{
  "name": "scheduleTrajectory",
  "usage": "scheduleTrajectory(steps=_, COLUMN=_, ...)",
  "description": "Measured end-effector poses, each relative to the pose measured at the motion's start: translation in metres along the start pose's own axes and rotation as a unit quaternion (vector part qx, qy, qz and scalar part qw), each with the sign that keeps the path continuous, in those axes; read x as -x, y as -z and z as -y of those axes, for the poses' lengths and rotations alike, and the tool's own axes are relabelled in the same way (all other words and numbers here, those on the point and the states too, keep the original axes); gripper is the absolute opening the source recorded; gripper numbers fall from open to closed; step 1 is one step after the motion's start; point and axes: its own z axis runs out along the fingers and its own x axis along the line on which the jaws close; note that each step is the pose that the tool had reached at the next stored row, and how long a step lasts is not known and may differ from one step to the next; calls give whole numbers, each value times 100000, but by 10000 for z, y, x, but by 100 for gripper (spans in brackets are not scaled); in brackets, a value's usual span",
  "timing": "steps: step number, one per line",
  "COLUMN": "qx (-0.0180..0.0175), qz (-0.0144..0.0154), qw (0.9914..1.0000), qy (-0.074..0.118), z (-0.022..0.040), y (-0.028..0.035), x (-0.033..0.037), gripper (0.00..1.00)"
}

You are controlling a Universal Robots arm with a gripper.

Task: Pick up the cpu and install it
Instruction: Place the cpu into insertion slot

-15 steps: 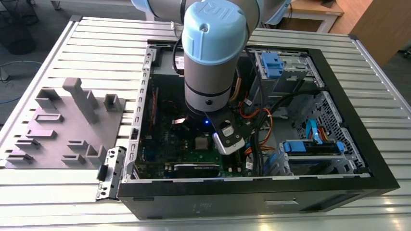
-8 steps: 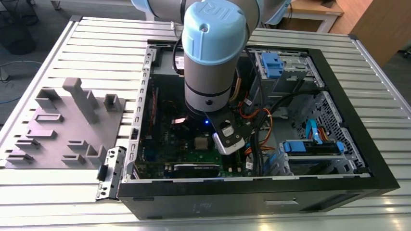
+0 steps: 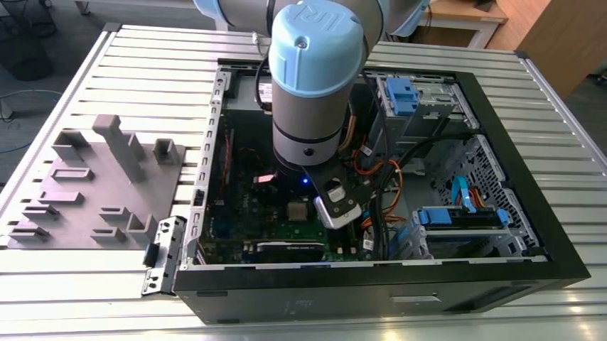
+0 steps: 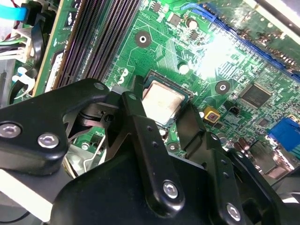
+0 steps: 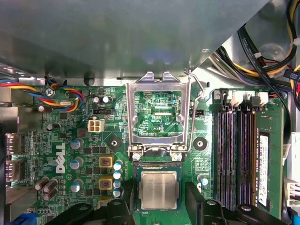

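Note:
The cpu (image 5: 159, 190) lies flat in its socket on the green motherboard (image 5: 70, 140), silver-grey top up; it also shows as a pale square in the second wrist view (image 4: 161, 104) and the exterior view (image 3: 300, 212). My gripper (image 5: 158, 199) hangs just above it, and its black fingers (image 5: 196, 199) straddle the socket with a gap on each side. The second wrist view has the gripper (image 4: 159, 107) open with the chip between the two fingers (image 4: 138, 117). The socket's shiny metal frame (image 5: 157, 83) stands flipped open beside the chip.
The arm (image 3: 313, 85) reaches down into the open computer case (image 3: 379, 273). Memory slots (image 5: 234, 150) run along one side of the socket, and coloured cables (image 5: 61, 96) lie on the other. A grey fixture block (image 3: 95, 185) sits on the slatted table at the exterior view's left.

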Motion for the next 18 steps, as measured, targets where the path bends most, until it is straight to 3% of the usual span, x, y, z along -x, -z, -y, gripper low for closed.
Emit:
scheduleTrajectory(steps=10, qx=-179, qz=-14, qw=100000, qy=3, z=0, y=-25, x=-1, gripper=55)
scheduleTrajectory(steps=13, qx=-190, qz=-8, qw=100000, qy=1, z=0, y=-24, x=-1, gripper=49)
scheduleTrajectory(steps=18, qx=-180, qz=-3, qw=100000, qy=3, z=0, y=-25, x=-1, gripper=48)
